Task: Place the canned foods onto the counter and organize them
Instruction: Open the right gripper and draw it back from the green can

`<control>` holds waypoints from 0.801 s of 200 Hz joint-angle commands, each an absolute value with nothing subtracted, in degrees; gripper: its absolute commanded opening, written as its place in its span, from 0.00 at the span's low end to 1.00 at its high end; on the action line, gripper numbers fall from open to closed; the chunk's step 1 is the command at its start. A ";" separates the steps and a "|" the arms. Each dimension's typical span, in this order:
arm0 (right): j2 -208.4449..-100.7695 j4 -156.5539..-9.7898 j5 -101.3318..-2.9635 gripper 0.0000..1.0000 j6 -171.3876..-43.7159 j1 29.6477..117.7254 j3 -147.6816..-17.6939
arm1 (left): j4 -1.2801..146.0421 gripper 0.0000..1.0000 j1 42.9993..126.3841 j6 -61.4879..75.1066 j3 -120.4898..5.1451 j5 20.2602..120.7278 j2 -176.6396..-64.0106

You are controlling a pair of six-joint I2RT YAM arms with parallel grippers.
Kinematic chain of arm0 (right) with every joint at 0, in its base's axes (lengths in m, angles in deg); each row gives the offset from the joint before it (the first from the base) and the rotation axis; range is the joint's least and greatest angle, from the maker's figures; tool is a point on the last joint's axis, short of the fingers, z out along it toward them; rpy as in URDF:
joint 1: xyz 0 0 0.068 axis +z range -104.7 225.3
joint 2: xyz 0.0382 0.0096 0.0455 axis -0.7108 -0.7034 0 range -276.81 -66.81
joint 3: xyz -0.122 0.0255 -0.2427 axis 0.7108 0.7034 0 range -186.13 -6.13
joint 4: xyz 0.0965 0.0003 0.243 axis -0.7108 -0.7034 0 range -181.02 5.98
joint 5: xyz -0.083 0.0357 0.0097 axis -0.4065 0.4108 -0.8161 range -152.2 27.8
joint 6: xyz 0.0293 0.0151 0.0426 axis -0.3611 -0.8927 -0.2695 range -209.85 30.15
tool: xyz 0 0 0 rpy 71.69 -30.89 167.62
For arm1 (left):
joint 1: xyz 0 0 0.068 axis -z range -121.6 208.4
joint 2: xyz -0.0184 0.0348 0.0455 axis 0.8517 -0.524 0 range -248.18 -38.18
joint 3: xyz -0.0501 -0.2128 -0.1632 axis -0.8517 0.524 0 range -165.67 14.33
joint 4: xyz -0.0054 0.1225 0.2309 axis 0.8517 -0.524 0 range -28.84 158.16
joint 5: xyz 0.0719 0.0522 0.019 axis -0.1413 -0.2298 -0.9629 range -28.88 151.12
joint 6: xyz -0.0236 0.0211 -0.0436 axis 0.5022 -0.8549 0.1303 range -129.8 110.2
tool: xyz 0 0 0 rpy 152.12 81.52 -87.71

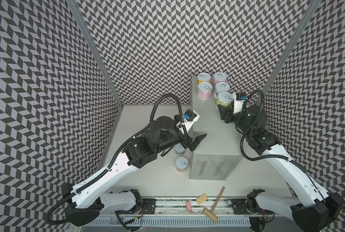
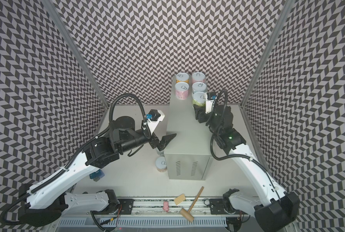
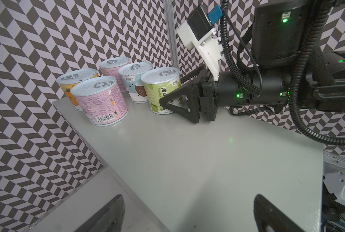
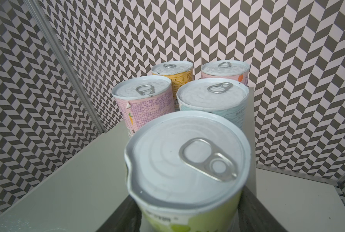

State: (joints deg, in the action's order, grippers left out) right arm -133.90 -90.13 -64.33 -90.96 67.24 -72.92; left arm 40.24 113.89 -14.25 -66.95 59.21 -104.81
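Note:
The counter (image 1: 212, 128) (image 2: 187, 128) is a pale grey cabinet. At its far end stand a yellow can (image 1: 203, 78), two pink cans (image 1: 220, 78) (image 1: 204, 90) and a light blue can (image 1: 222, 89). My right gripper (image 1: 225, 107) (image 4: 187, 217) is shut on a green can (image 1: 224, 99) (image 3: 159, 84) (image 4: 187, 170) just in front of the blue one, its base down at the counter top. My left gripper (image 1: 199, 142) (image 3: 187, 200) hangs open and empty over the counter's left edge. Below it, two cans (image 1: 180, 149) (image 1: 181, 163) stand on the white table; the farther one is partly hidden.
A wooden block (image 1: 201, 198), a wooden mallet (image 1: 214, 206) and a small pink object (image 1: 188, 205) lie along the table's front rail. Patterned walls close in the back and both sides. The near half of the counter top (image 3: 187, 150) is bare.

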 commanded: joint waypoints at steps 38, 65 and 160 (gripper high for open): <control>-133.69 -93.57 -64.59 0.71 -91.96 67.03 -71.52 | 41.18 1.00 113.85 -14.48 -66.90 59.00 -103.84; -133.51 -93.61 -64.53 0.78 -92.04 67.01 -71.78 | 41.26 1.00 113.82 -14.51 -66.94 59.01 -103.92; -122.94 -98.52 -64.57 0.99 -94.71 66.22 -73.35 | 41.41 1.00 113.86 -14.29 -67.46 59.72 -105.32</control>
